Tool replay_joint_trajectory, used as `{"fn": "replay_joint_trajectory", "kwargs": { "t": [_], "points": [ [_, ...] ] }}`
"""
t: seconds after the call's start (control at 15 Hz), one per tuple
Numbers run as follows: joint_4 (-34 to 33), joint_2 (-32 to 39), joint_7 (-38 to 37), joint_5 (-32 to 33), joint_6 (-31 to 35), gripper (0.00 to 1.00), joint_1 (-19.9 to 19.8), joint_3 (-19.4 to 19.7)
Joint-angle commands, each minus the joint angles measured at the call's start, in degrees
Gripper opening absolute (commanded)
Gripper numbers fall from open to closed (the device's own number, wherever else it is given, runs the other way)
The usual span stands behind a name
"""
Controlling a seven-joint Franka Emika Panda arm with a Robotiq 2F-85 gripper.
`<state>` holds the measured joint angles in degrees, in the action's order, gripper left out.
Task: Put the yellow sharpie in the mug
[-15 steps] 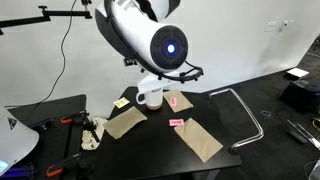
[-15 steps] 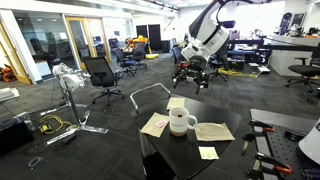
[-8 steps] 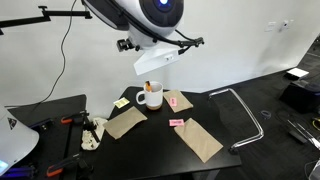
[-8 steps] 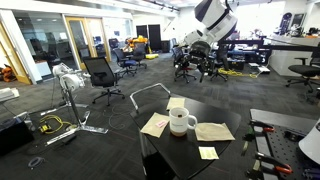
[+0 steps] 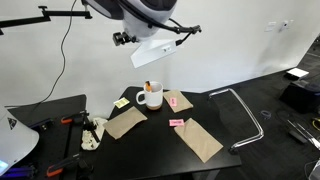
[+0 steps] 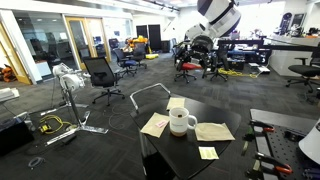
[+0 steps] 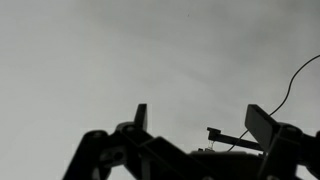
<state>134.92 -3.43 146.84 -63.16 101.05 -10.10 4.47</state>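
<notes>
The white mug (image 5: 150,97) stands on the dark table (image 5: 160,145), and it also shows in an exterior view (image 6: 181,122). The yellow sharpie (image 5: 148,86) stands inside the mug with its orange top poking above the rim. My gripper (image 5: 152,50) is raised high above the mug, well clear of it, and it also shows in an exterior view (image 6: 203,42). In the wrist view the gripper (image 7: 200,120) is a dark silhouette against a pale wall, with its fingers wide apart and nothing between them. The wrist view shows neither the mug nor the sharpie.
Brown paper sheets (image 5: 198,139) (image 5: 126,122) lie around the mug, with pink notes (image 5: 177,122) and a small yellow note (image 5: 121,102). A bent metal tube frame (image 5: 250,112) stands beside the table. Tools lie on a side bench (image 5: 60,125). Office chairs (image 6: 100,75) stand beyond.
The arm has lifted from just over the mug to high above it and tilted toward the wall. The sharpie now shows standing in the mug.
</notes>
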Motion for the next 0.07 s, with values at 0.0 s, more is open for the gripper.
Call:
{"fn": "replay_joint_trajectory", "kwargs": {
  "t": [0.0],
  "points": [
    [-0.1,0.2,-0.1,0.1,0.0,1.0,1.1,1.1]
  ]
}}
